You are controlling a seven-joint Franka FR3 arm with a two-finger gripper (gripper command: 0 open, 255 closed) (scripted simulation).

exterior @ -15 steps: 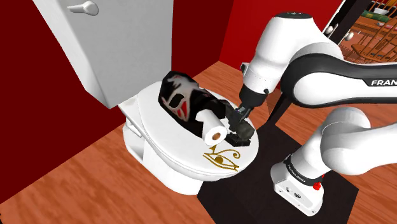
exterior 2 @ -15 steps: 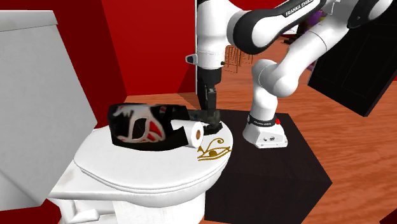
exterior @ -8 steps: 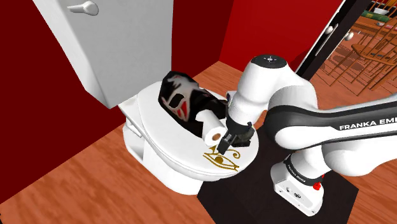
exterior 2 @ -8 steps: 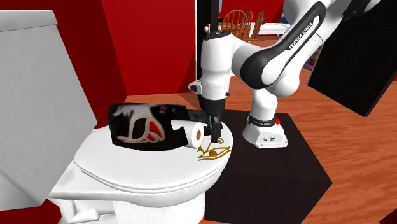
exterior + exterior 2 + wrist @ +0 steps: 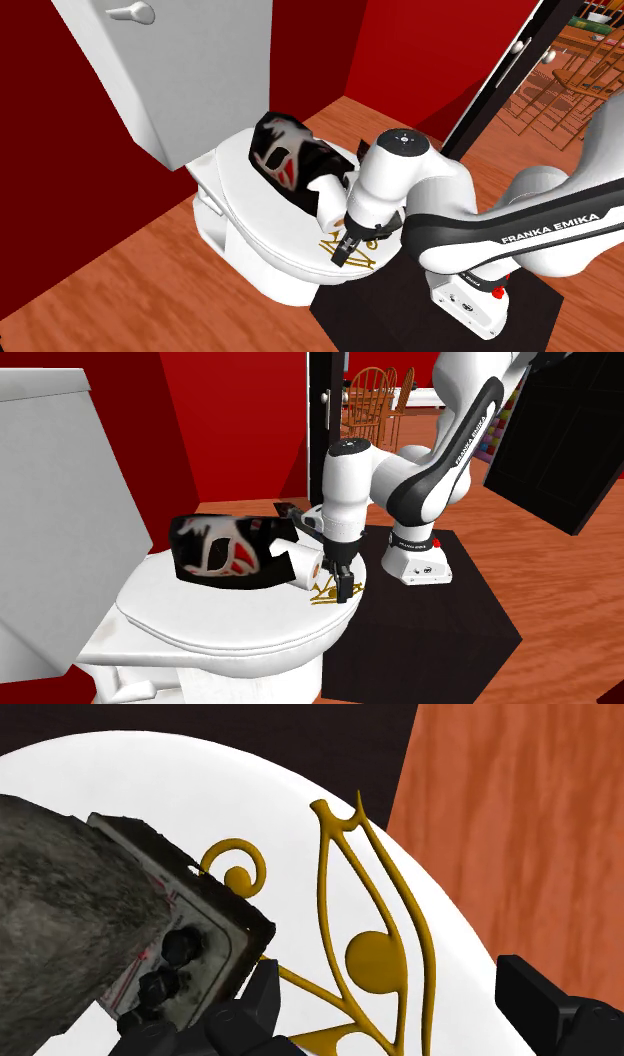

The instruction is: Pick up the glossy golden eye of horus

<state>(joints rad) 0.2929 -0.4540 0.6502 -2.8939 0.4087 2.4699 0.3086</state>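
Wrist view shows the gripper (image 5: 392, 994) open, fingers (image 5: 545, 1004) straddling the eye (image 5: 372, 959) flat on the lid (image 5: 130, 779), seemingly so closing pinches it.

Red walls (image 5: 420, 50), wooden floor (image 5: 110, 290)

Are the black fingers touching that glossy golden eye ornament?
Cannot tell. In the wrist view the open fingers straddle the glossy golden eye ornament; one overlaps its tail, contact unclear.
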